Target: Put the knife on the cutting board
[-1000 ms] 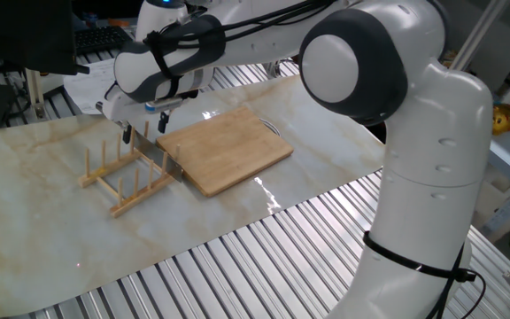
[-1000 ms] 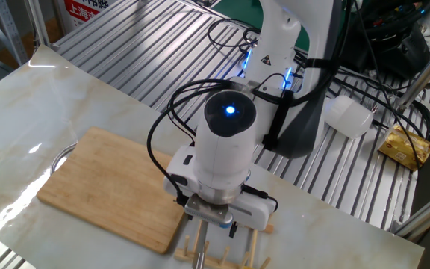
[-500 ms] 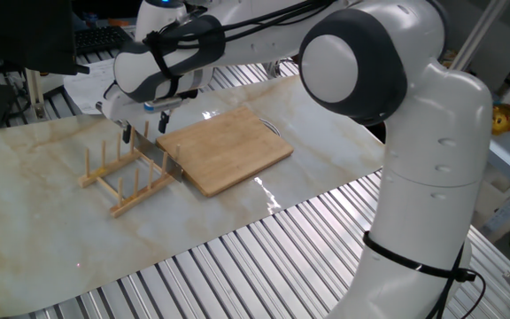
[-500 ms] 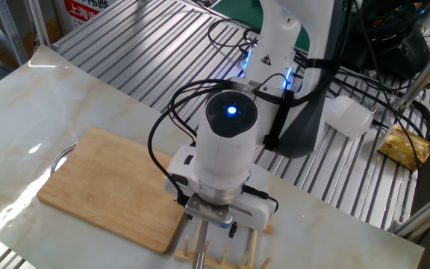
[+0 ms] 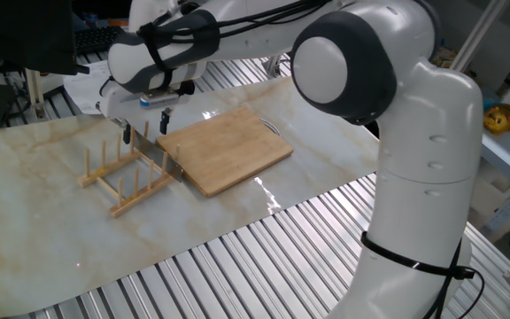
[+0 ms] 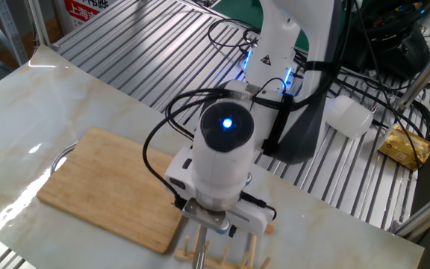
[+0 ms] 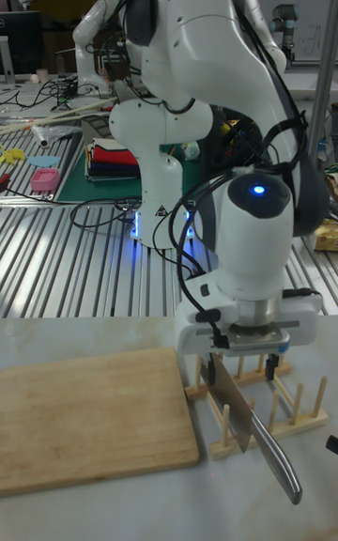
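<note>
The knife (image 5: 155, 158) stands slotted in a wooden dowel rack (image 5: 118, 182), its grey blade (image 7: 232, 407) leaning between the dowels. Its slim handle (image 7: 280, 466) points out past the rack's front, and only the handle tip (image 6: 198, 258) shows in the other fixed view. My gripper (image 5: 145, 128) hovers straight over the rack, open, one finger on each side of the blade's upper end (image 7: 241, 367); I see no contact. The cutting board (image 5: 228, 151) lies flat and bare right beside the rack (image 7: 84, 414), its metal loop (image 5: 273, 127) on the far edge.
Board and rack rest on a marble-patterned sheet (image 5: 42, 221) laid over a slatted metal table (image 5: 237, 266). My own base and cables (image 6: 290, 67) stand behind the board. A white container (image 6: 347, 117) and a yellow packet (image 6: 405, 146) lie off to the side.
My wrist and forearm have tilted slightly in place over the rack. The fingers stay at about the same spot around the knife. Knife and board have not moved.
</note>
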Available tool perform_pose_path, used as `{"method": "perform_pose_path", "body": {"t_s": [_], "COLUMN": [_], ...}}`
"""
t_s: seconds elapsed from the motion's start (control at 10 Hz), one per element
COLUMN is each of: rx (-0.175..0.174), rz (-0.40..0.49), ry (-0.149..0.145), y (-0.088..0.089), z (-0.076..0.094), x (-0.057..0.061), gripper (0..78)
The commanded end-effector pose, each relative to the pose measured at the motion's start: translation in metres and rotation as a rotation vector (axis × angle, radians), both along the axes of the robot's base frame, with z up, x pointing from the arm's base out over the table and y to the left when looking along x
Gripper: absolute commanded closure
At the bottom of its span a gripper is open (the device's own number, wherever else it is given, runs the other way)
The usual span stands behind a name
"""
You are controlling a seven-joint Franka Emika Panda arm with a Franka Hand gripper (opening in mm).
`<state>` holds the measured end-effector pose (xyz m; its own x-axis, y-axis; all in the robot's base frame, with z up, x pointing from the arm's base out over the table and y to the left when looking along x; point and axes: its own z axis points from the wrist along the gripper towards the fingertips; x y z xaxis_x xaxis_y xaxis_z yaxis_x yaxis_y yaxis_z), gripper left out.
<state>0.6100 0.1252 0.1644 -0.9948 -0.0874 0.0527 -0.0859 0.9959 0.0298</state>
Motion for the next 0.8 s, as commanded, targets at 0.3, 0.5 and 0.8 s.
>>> {"method": "perform_pose_path", "body": {"t_s": [0.3, 0.5, 0.8], "rx": [-0.011, -0.022, -0.022], "rz": [0.047, 0.062, 0.073], "ry": [-0.001, 0.004, 0.002], "y": [-0.001, -0.001, -0.002], "z": [-0.02, -0.023, -0.03], "x": [0.011, 0.007, -0.001], "gripper": [0.1, 0.1, 0.1]}}
